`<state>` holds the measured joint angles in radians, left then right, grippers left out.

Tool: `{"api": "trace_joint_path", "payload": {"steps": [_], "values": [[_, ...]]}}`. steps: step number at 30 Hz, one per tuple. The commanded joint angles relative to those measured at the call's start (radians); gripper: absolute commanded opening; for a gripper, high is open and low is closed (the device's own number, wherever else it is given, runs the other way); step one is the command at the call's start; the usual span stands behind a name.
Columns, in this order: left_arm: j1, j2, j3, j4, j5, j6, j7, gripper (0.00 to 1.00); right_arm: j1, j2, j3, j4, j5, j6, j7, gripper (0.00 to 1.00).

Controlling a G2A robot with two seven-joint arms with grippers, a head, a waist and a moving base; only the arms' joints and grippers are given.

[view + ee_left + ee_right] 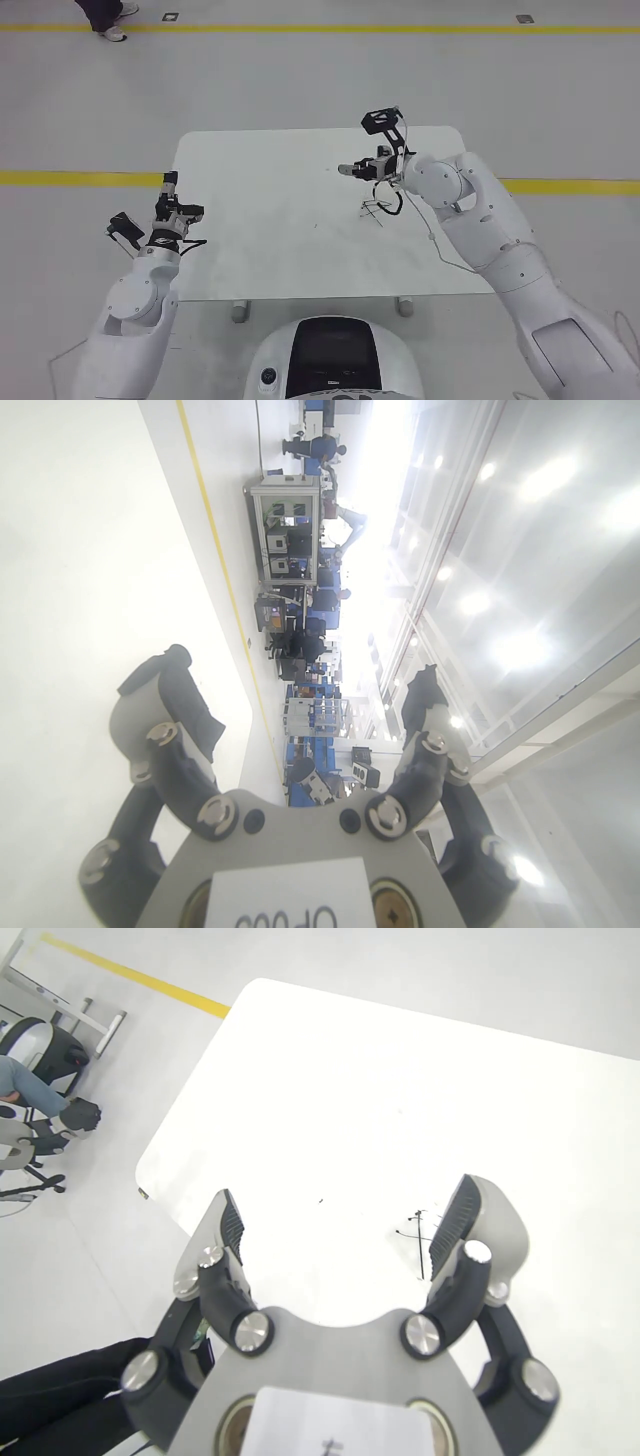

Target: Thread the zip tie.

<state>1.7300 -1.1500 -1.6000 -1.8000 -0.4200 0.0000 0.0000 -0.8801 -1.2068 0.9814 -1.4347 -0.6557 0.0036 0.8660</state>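
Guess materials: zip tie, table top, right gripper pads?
Zip tie: thin black strands, likely plastic; finish too fine to tell. Table top: smooth plain white, maybe laminate. Right gripper pads: black, ribbed, matte, probably rubber.

This is a big robot lab hall, with a grey floor [300, 80], yellow lines [300, 28], a rack [286, 535] of machines and bright roof lights [474, 601].

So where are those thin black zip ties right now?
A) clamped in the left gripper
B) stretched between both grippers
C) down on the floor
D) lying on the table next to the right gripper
D: the zip ties lie loose on the white table, just beside the right gripper, whose fingers are spread open with nothing between them.
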Motion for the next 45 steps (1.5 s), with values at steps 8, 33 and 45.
{"api": "trace_joint_path", "payload": {"steps": [8, 33, 45], "values": [[0.0, 0.0, 0.0, 0.0, 0.0, 0.0, 0.0, 1.0, 0.0, 0.0, 0.0, 0.0, 0.0, 0.0, 0.0, 1.0], [0.0, 0.0, 0.0, 0.0, 0.0, 0.0, 0.0, 1.0, 0.135, -0.034, -0.177, 0.139, -0.165, -0.064, 0.262, 1.0], [0.0, 0.0, 0.0, 0.0, 0.0, 0.0, 0.0, 1.0, 0.165, -0.054, -0.226, 0.208, -0.186, -0.075, 0.284, 1.0]]}}
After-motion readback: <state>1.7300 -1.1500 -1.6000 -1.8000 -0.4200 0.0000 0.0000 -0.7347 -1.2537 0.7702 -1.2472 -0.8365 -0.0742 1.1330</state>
